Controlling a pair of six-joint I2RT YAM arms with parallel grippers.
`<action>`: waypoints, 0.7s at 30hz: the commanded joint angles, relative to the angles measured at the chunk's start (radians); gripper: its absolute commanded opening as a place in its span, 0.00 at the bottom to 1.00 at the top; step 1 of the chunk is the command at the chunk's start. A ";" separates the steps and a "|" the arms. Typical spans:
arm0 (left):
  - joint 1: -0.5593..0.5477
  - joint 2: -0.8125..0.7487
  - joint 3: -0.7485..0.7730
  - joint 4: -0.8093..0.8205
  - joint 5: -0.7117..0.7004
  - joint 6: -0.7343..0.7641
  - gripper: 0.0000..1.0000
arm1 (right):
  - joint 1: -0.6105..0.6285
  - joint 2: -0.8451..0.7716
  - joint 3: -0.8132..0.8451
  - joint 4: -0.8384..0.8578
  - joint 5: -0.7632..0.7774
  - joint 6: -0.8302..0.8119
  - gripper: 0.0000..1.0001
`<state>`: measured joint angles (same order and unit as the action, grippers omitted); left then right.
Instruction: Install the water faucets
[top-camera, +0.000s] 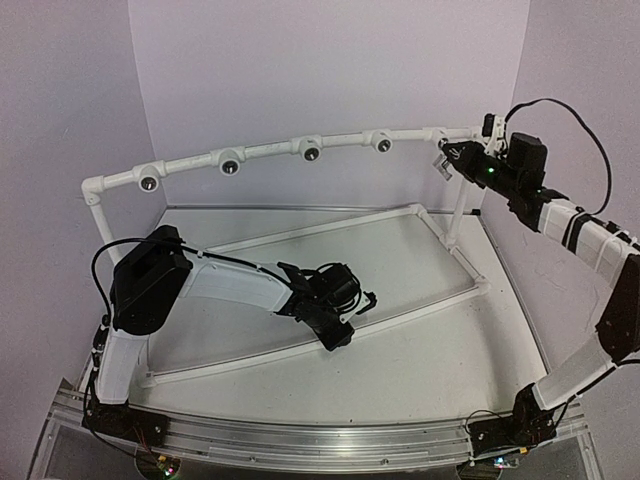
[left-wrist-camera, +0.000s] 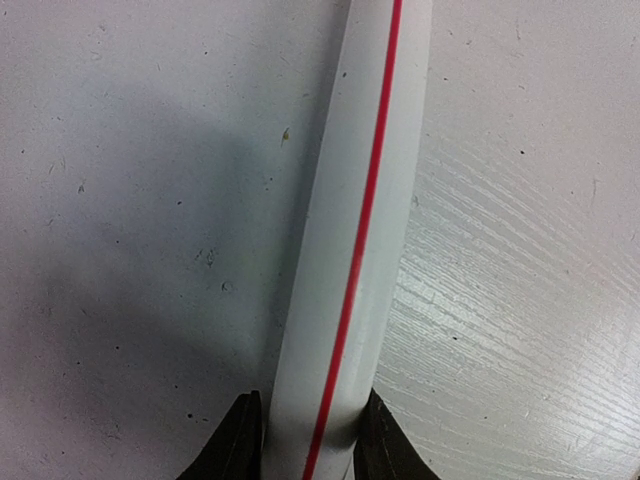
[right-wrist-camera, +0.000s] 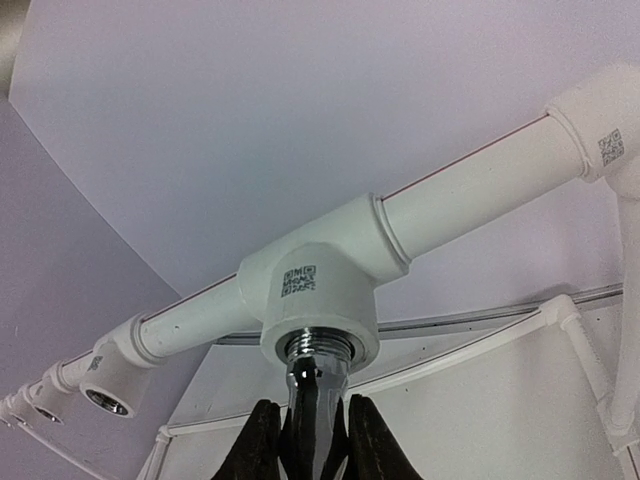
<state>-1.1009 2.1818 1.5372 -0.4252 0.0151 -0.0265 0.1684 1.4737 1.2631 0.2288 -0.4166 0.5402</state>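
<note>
Clamping one faucet (right-wrist-camera: 318, 400), one pipe (left-wrist-camera: 350, 250), four sockets (top-camera: 312, 151)

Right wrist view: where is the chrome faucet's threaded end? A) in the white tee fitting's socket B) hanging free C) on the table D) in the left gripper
A: the faucet, held by the right gripper, enters the tee fitting from below.

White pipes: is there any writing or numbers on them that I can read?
White plastic tee fitting: small black printed label with a square code, too blurred to read.
White plastic corner fitting: a similar small label, too small to read.
White pipe with a red stripe: no writing.
Shiny chrome faucet: no writing.
</note>
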 joint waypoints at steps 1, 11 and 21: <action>-0.037 0.040 -0.039 -0.172 0.048 -0.092 0.00 | -0.032 0.030 -0.022 0.128 0.079 0.135 0.00; -0.046 0.040 -0.042 -0.172 0.043 -0.091 0.00 | -0.032 0.034 -0.084 0.230 0.071 0.291 0.00; -0.051 0.043 -0.037 -0.172 0.043 -0.092 0.00 | -0.002 0.034 -0.136 0.314 0.137 0.413 0.00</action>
<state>-1.1069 2.1822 1.5368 -0.4244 0.0048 -0.0265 0.1670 1.4769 1.1449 0.4746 -0.4196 0.8722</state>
